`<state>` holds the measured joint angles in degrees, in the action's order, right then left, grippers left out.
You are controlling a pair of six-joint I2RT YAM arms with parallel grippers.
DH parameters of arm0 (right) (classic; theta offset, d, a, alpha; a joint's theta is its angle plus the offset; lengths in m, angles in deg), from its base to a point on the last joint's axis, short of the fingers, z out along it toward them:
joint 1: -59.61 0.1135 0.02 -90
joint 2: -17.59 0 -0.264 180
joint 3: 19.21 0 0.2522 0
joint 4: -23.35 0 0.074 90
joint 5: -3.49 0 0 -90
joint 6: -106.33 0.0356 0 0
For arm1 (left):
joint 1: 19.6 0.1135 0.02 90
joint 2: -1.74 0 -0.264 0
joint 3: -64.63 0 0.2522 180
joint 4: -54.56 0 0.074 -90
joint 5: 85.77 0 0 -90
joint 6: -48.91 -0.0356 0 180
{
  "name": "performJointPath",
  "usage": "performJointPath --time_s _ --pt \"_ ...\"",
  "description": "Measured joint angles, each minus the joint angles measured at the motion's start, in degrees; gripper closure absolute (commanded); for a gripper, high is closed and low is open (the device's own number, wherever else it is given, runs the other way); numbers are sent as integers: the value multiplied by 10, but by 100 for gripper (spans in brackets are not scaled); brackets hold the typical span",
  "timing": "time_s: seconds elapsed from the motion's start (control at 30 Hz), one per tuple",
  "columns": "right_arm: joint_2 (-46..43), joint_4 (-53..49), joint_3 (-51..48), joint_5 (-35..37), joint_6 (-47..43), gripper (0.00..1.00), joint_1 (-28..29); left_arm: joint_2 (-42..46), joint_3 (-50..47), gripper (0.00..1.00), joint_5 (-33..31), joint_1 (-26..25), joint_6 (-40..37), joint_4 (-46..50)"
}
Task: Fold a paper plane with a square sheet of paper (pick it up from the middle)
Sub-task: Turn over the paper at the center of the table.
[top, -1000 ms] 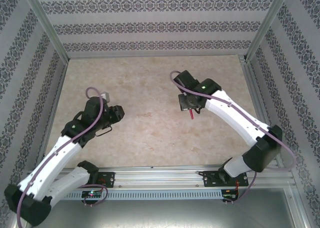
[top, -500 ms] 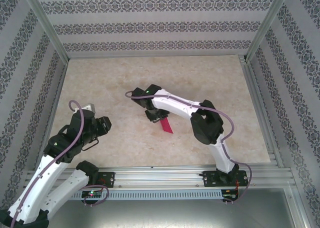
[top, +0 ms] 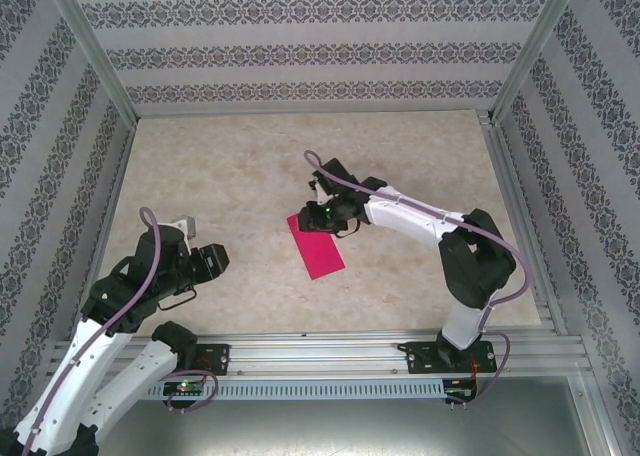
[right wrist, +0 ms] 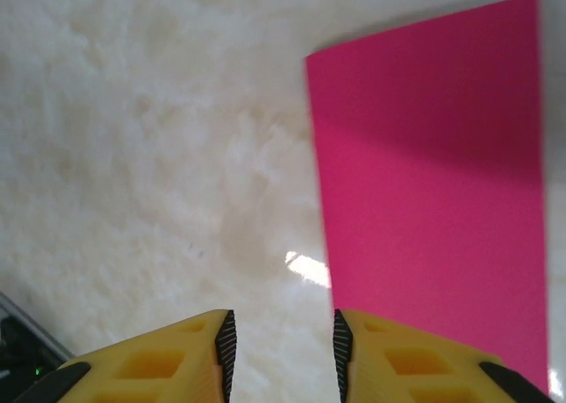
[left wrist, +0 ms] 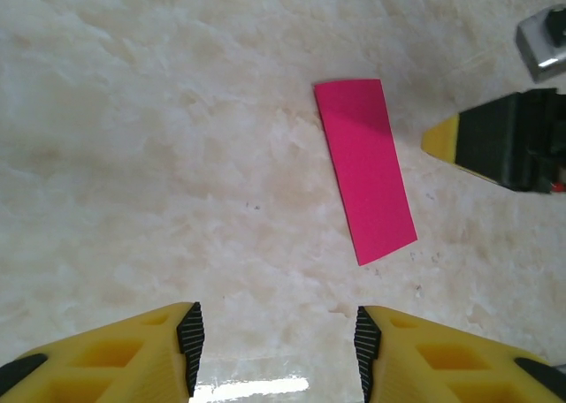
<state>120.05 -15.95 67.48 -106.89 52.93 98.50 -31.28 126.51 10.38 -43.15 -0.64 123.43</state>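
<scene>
Paper [top: 316, 244] flat mid-table [top: 230, 166], a narrow magenta rectangle, likely folded in half. Thin, limp, probably slides; I'd lift a long edge, then pinch mid-length. Right gripper [right wrist: 283, 332] just beside it, part-open, empty. Left gripper [left wrist: 279, 332] half-open, well apart.

Robot test booth in a lab, not a lived-in room. A table [top: 250, 156] with a pale marble-look top sits at the centre. On the table's far side and both flanks stand flat wall panels [top: 300, 36] printed with striped floral wallpaper, held between bare aluminium posts [top: 95, 61] that rise from the table's far corners. An aluminium rail [top: 320, 346] runs along the table's near edge. Two white-and-black robot arms are bolted to it side by side, the left arm [top: 100, 321] and the right arm [top: 410, 214], each trailing a purple cable [top: 150, 238]. Just in front of the rail lies a slotted metal strip [top: 330, 388].
</scene>
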Motion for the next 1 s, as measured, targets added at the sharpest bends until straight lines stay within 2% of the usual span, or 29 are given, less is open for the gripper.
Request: performJointPath --time_s 0.13,0.33,0.43,0.6,0.8,0.9,1.0 --pt "57 49 -12 -44 -5 69 -18 -12 0 47 3 0 0 4" --pt "112 81 -24 -58 4 70 -16 -24 0 47 9 0 1 12" --pt "105 122 -54 -52 44 73 -16 -27 0 46 16 0 4 11" --pt "78 219 -120 -20 170 73 -7 -53 0 46 33 0 12 4" --pt "68 300 -152 50 298 73 30 -104 -10 48 62 0 24 -45" --pt "55 336 -177 49 320 68 32 -144 -20 52 84 0 32 -82" --pt "27 325 -189 36 302 64 27 -198 -28 55 109 0 41 -136"
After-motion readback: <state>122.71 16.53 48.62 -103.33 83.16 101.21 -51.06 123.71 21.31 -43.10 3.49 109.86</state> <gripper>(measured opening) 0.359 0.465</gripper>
